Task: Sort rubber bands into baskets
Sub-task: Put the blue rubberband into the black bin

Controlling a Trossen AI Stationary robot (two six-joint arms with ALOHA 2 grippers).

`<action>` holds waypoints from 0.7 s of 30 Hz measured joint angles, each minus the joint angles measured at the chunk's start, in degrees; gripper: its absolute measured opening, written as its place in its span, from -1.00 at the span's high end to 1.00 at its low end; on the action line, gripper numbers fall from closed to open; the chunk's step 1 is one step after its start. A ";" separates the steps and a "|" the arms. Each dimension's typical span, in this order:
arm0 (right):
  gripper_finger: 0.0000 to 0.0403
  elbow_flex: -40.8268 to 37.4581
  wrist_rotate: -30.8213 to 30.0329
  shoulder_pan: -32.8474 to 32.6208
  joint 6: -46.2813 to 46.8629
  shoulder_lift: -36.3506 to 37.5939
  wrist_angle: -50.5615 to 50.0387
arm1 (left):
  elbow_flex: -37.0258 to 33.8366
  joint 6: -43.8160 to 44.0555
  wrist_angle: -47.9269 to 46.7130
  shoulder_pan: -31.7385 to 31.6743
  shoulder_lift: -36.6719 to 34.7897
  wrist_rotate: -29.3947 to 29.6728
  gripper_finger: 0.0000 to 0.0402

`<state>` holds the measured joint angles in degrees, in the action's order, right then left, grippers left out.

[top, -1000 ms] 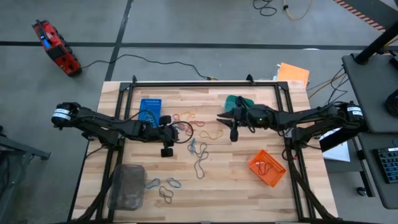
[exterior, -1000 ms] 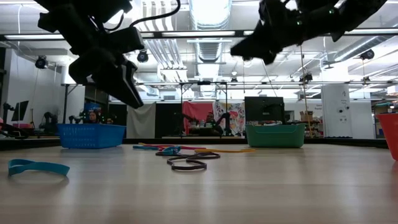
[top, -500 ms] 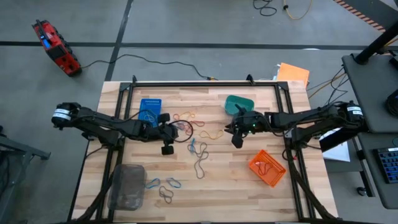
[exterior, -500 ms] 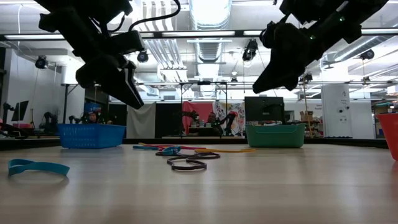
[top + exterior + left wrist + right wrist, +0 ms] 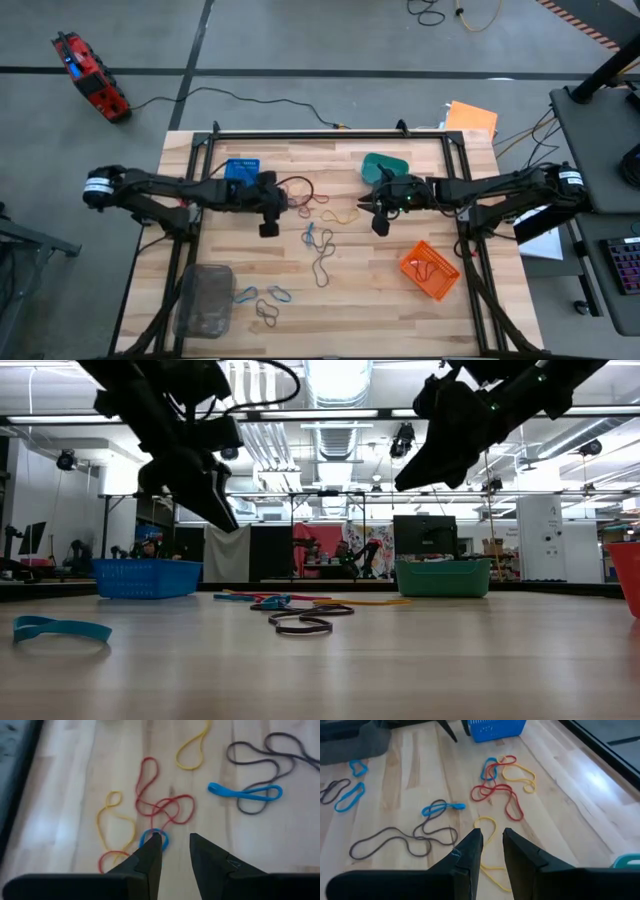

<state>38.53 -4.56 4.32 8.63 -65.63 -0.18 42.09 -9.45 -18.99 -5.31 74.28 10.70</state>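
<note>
Rubber bands lie loose on the wooden table: a red, yellow and blue tangle (image 5: 305,195), a yellow loop (image 5: 345,215), a blue band (image 5: 315,237) and a long dark band (image 5: 322,265). My left gripper (image 5: 268,208) hangs above the table beside the tangle, slightly open and empty; in its wrist view a small blue band (image 5: 152,839) lies below one fingertip. My right gripper (image 5: 378,208) hangs above the yellow loop (image 5: 487,827), slightly open and empty. The blue basket (image 5: 241,170), teal basket (image 5: 385,165), orange basket (image 5: 430,270) and clear-grey basket (image 5: 205,298) stand on the table.
More blue and dark bands (image 5: 268,300) lie near the clear-grey basket, and one band lies inside the orange basket (image 5: 425,266). A black frame rail (image 5: 330,133) runs along the far edge. A flat orange sheet (image 5: 470,118) lies beyond the far right corner.
My left gripper has gone a little toward the table's far edge, beside the blue basket. My right gripper has drawn back toward the table's right edge, uncovering the teal basket, and dipped lower before rising a little.
</note>
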 joint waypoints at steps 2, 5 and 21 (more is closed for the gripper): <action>0.64 0.15 -0.04 0.00 -0.34 0.00 0.36 | -0.10 -0.84 0.10 -1.60 0.00 -2.07 0.60; 0.64 0.09 -0.09 0.00 -0.32 0.00 0.95 | -0.89 -2.34 0.73 -2.59 0.02 -2.19 0.61; 0.64 -0.11 -1.66 -0.07 -1.03 -0.02 1.03 | -1.51 -3.07 3.06 -2.96 10.14 3.95 0.34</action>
<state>38.41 -6.22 4.25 7.60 -65.65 0.84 40.58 -12.52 -15.93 -8.27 84.42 14.65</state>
